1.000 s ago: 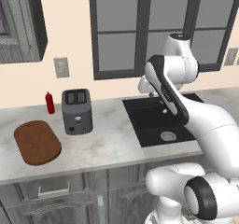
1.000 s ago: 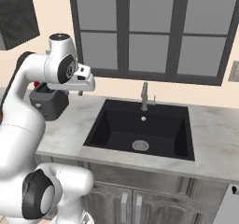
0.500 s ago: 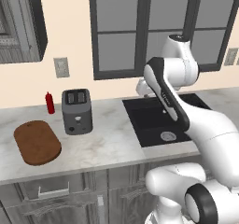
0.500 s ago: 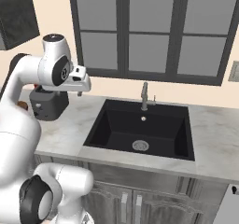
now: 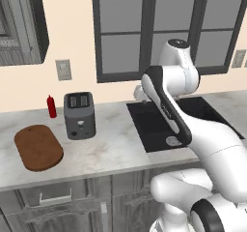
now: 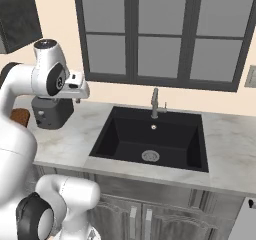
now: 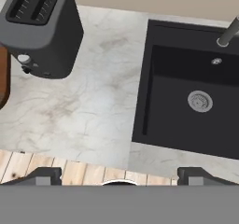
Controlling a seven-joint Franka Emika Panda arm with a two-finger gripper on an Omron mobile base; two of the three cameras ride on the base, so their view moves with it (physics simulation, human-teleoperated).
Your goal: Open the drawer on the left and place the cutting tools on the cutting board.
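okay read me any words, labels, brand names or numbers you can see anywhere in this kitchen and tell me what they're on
None: no readable text anywhere.
Toaster: knobs, no legible markings.
Red bottle: no label visible.
Cutting board, sink, wall outlet: plain.

Both base views look forward and down over the counter [image 5: 111, 153] from either side; the hand view looks down, perhaps steeply, sharing toaster [image 7: 42, 29] and sink [image 7: 191, 106].
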